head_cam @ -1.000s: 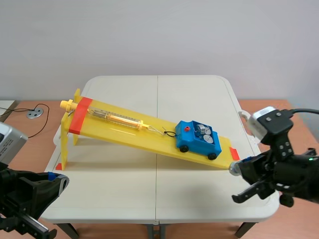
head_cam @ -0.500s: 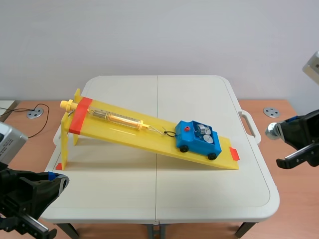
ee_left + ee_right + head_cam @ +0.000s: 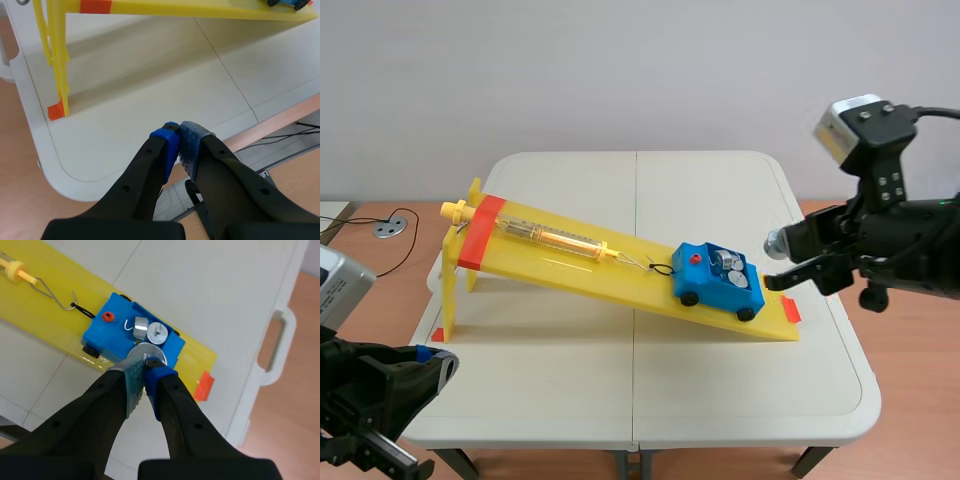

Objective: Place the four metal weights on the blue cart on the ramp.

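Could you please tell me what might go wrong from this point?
The right end effector pinches the metal weight right at its tip, so it may slip out. The blue cart sits on the sloped ramp, held by a thin wire hook; a bump could unhook it and let it roll.

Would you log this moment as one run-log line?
right gripper: shut on metal weight near blue cart on ramp | left gripper: shut, empty
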